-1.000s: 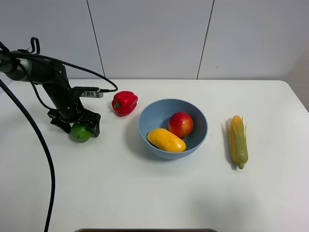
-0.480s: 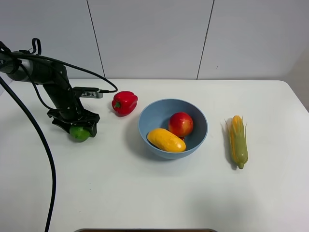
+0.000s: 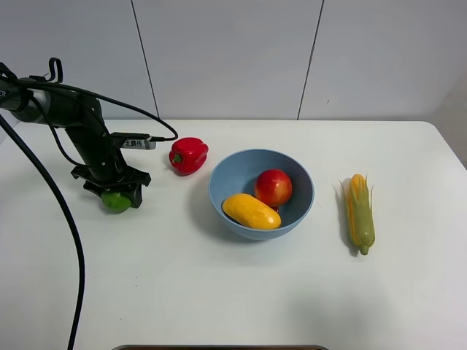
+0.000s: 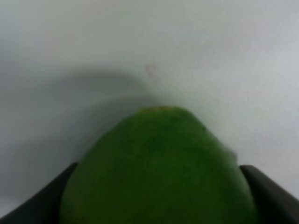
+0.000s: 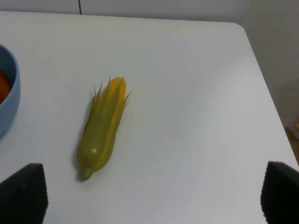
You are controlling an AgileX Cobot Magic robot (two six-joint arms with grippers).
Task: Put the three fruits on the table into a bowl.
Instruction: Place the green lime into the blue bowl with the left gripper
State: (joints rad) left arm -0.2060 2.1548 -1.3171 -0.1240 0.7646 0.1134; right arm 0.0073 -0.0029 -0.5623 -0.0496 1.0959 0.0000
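Note:
The green lime (image 3: 115, 200) sits at the left of the white table (image 3: 219, 292), between the fingers of my left gripper (image 3: 115, 195). In the left wrist view the lime (image 4: 154, 168) fills the gap and touches both black fingers (image 4: 39, 205). The gripper is shut on it, low over the table. The yellow-orange mango (image 3: 251, 211) and the red apple (image 3: 273, 187) lie inside the light-blue bowl (image 3: 219, 175) at the middle. My right gripper (image 5: 152, 196) is open and empty above the table's right side. It does not show in the exterior high view.
A red bell pepper (image 3: 188, 154) lies between the lime and the bowl, towards the back. A corn cob (image 3: 360, 211) in green husk lies right of the bowl and also shows in the right wrist view (image 5: 103, 128). The bowl's rim (image 5: 8, 100) shows there too.
My left gripper's fingers have closed in on the lime. The lime has shifted slightly left. Everything else is still.

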